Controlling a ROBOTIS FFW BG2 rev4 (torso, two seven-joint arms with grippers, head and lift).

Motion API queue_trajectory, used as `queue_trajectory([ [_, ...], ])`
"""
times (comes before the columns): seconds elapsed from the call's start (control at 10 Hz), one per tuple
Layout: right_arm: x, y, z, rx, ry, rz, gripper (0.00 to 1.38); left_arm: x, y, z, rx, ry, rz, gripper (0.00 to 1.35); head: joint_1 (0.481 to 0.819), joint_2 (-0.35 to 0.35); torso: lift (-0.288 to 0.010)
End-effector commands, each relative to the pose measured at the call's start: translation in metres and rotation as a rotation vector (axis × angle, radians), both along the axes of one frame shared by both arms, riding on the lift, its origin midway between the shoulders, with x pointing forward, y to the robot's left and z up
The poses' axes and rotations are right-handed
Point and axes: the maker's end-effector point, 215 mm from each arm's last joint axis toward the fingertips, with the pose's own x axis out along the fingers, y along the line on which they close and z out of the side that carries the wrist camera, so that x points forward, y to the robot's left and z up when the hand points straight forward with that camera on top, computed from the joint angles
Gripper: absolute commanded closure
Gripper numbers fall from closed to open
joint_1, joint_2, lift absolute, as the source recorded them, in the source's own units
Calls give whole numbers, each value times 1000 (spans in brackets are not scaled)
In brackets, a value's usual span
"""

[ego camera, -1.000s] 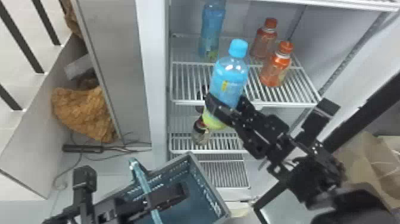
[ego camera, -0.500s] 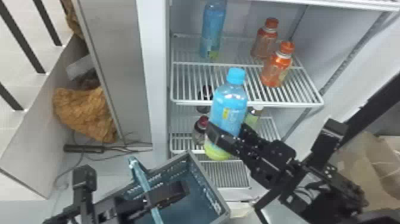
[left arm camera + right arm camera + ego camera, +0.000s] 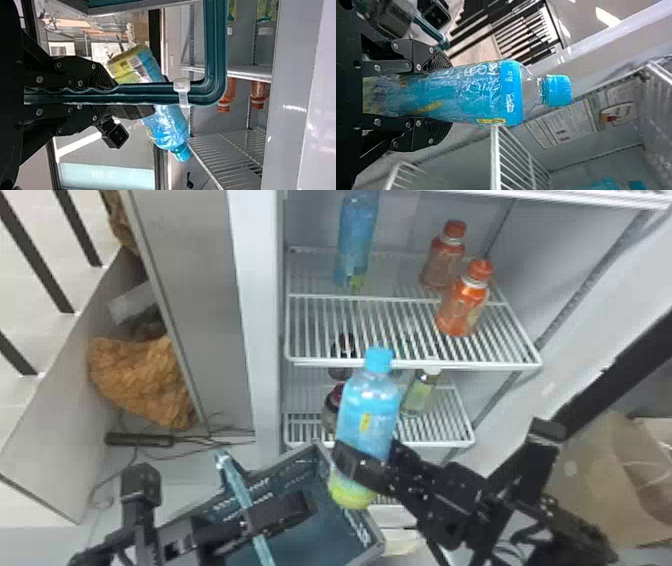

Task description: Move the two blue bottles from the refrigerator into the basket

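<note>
In the head view my right gripper (image 3: 370,462) is shut on a blue bottle (image 3: 371,410), held tilted over the basket's right corner, cap up. The right wrist view has this blue bottle (image 3: 466,93) between the two fingers of my right gripper (image 3: 441,95). Another blue bottle (image 3: 357,240) stands on the refrigerator's upper shelf at the left. My left gripper (image 3: 250,522) is shut on the handle of the teal basket (image 3: 320,535); the left wrist view shows the handle (image 3: 158,94) running through my left gripper (image 3: 113,95).
Two orange bottles (image 3: 462,300) stand right on the upper shelf (image 3: 410,364). Dark bottles and a greenish bottle (image 3: 421,392) are on the shelf below. A grey door edge (image 3: 260,315) borders the refrigerator's left. A brown paper bag (image 3: 595,475) lies at the right.
The right gripper has lowered the blue bottle from in front of the shelves toward the basket, drawing it closer. The left arm and basket look unmoved.
</note>
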Motion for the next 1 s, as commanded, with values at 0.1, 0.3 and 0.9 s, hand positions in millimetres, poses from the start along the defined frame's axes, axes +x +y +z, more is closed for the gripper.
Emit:
queue_trajectory([
  [0.1,-17,12,-17,36,81,44,1279,2,-2,1,2,-6,-5,1202,695,-115,-10],
  [0.3,-27,20,-37,50,143,70,1279,5,-2,4,2,-16,-8,1202,695,-99,-10],
  [0.9,-32,24,-76,64,224,88,1228,6,-5,10,-13,-26,-13,1202,695,-100,-10],
])
